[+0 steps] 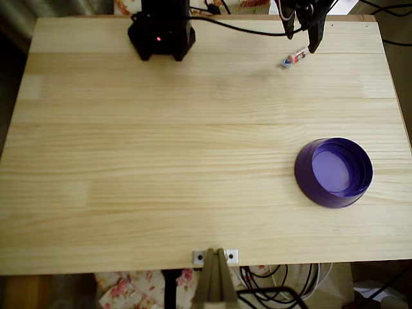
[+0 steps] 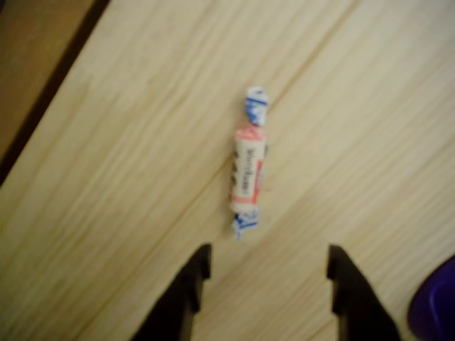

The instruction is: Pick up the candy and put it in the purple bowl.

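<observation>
Wrist view — candy [image 2: 248, 165] lengthwise between top and bottom edges, just beyond the spread, empty jaws.

black gripper [image 2: 266, 273] pointing downward, jaws apart, nothing between them

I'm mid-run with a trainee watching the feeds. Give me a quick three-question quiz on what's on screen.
1. True or false: the candy already lies in the purple bowl.
2. In the wrist view, the gripper is: A) open, holding nothing; B) shut on the candy; C) holding the bowl.
3. In the overhead view, what surface does the candy rest on?

Key: 1 false, it lies on the table, apart from the bowl. 2 A. 3 The wooden table, near its far right corner.
</observation>
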Available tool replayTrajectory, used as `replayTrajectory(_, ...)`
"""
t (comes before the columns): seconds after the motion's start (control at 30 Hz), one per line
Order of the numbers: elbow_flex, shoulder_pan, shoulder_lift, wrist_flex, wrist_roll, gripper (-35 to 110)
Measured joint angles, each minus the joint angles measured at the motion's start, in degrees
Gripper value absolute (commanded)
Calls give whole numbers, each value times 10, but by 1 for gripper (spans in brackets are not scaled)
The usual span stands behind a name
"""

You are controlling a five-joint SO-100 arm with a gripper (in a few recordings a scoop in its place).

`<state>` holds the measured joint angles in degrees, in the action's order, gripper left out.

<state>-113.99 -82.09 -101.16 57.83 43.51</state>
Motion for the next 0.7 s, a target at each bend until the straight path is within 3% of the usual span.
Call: replayTrajectory(0.7,-8,-34,50,-56,-25,22)
